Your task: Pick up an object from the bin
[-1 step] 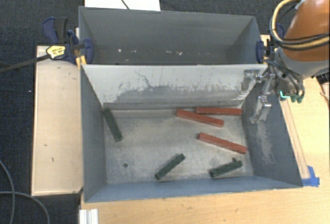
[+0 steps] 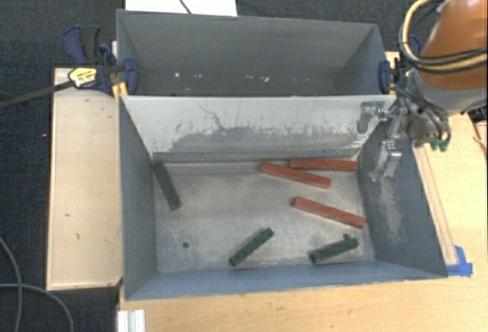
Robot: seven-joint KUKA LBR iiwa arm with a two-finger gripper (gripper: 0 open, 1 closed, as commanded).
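Note:
My gripper [image 2: 379, 149] hangs at the bin's right wall, high above the floor, its metal fingers pointing down with nothing between them. Just left of it and lower lie two red-brown bars side by side near the back: one [image 2: 323, 165] flat along the back wall, one [image 2: 296, 174] slanting in front of it. A third red-brown bar [image 2: 328, 212] lies further forward on the right side.
Three dark green bars lie on the floor: one [image 2: 165, 184] at the left wall, one [image 2: 252, 246] front centre, one [image 2: 334, 249] front right. The arm with its orange cover stands over the bin's right rim.

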